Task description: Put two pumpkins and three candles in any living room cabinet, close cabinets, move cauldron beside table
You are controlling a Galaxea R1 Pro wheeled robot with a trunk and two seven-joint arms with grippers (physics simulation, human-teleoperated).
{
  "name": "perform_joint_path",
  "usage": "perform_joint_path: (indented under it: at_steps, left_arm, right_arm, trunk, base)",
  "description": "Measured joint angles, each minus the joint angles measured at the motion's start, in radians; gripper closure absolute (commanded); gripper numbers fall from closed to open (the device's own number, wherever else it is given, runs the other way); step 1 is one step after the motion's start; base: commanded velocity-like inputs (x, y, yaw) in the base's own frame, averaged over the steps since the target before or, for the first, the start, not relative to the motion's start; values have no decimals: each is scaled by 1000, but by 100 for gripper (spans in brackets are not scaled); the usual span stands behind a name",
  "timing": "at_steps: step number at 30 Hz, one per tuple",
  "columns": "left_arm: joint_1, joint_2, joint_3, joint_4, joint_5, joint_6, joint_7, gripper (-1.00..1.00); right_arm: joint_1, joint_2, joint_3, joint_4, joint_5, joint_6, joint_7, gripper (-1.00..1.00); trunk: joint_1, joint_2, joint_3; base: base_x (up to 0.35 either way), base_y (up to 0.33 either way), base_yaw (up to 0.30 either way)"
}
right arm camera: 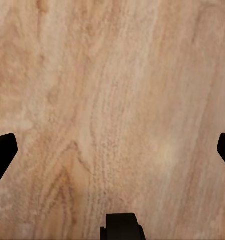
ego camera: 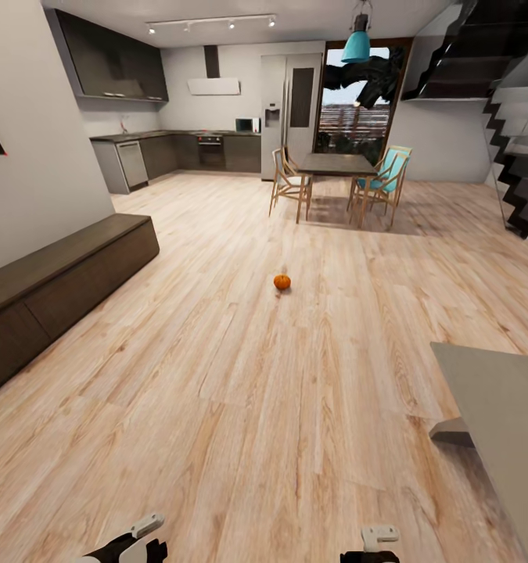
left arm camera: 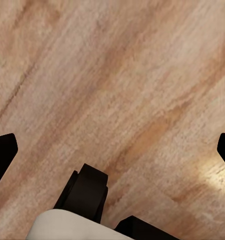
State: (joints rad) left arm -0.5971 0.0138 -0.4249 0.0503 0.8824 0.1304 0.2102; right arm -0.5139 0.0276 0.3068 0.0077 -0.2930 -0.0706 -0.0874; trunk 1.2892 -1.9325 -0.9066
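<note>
1. orange pumpkin (ego camera: 282,281) sits alone on the wood floor (ego camera: 240,407), well ahead of both arms and roughly centred between them; neither arm is clearly nearer.
2. left gripper (left arm camera: 112,150) and right gripper (right arm camera: 112,150) point down at bare planks, fingertips spread wide, grasping nothing.
3. cabinet (ego camera: 52,285) runs along the left wall, drawers appearing closed, well apart from the pumpkin.
4. a grey table (ego camera: 502,422) edge stands at right; dining table (ego camera: 338,164) and chairs lie beyond.
5. judgement: the path forward is unobstructed; the base must drive closer before reaching.
</note>
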Motion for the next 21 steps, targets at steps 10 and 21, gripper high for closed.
perform_joint_path:
  at_steps: [10,21]
  left_arm:
    - [5,0,0,-1,0,0,0,-100]
    - [5,0,0,-1,0,-1,0,-100]
  right_arm:
    - [0,0,0,0,0,0,0,-100]
    - [0,0,0,0,-1,0,0,-100]
  trunk:
    - [0,0,16]
    - [0,0,33]
  base:
    - [0,0,0]
    - [0,0,0]
